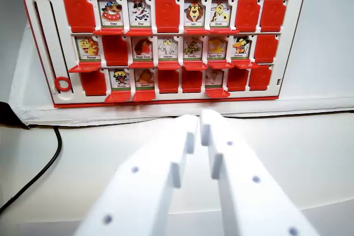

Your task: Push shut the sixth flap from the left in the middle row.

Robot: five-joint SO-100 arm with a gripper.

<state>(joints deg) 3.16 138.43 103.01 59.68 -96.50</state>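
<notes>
The hand (198,122) is being held nearly closed, gripping nothing, short of the board (166,48); the sixth flap (241,64) is being crowded by neighbours; a misaimed push risks shutting the fifth flap (219,65).

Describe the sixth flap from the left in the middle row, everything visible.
The sixth flap is a small red plastic door, folded down open so that it juts forward below its window. Above it shows a card with a yellow-orange cartoon animal, its caption unreadable. An open flap lies left, another right. The hand hangs apart.
</notes>
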